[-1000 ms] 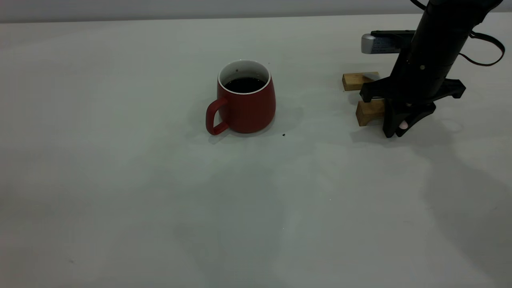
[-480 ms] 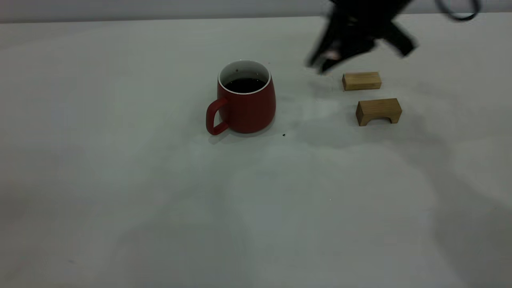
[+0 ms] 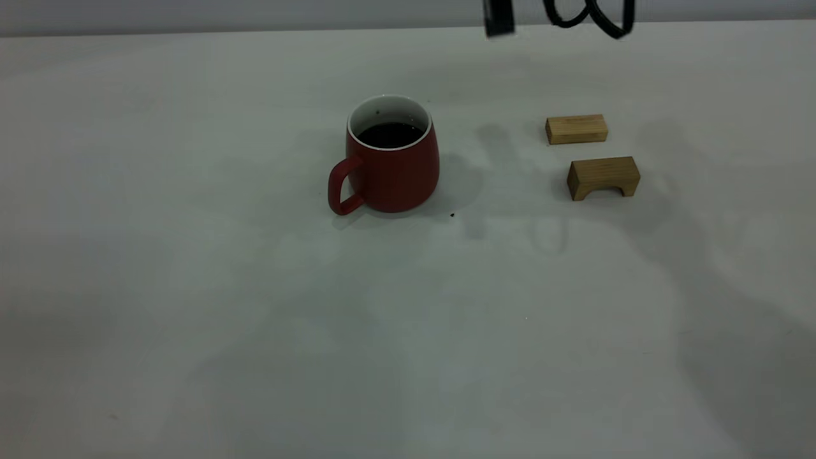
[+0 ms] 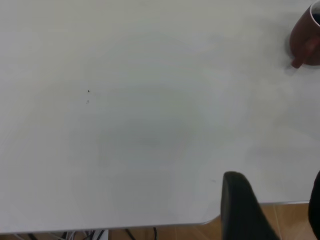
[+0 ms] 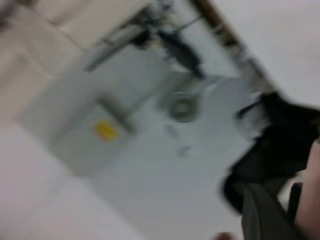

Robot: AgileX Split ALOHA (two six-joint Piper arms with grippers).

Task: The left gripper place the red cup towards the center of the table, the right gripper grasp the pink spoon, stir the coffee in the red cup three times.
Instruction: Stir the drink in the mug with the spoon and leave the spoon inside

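Your right hand (image 3: 498,25) has lifted off the blocks (image 3: 602,177), now at twelve o'clock, grip hidden. Cup (image 3: 390,162) sits mid-counter (image 3: 255,319); left hand (image 4: 272,212) parked, jaws apart.

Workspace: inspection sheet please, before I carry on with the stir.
Surface: table pale, one dark speck by the cup.
Job's things: red cup upright, near centre, coffee inside; pink spoon not on the table, perhaps the pink blur at the right claw.
Clutter: two wooden blocks right of the cup.
Claws: left claw open, near the table edge; right claw high, above the exterior view.
Cables: black loop hanging at top.
Surroundings: nothing seen clearly.
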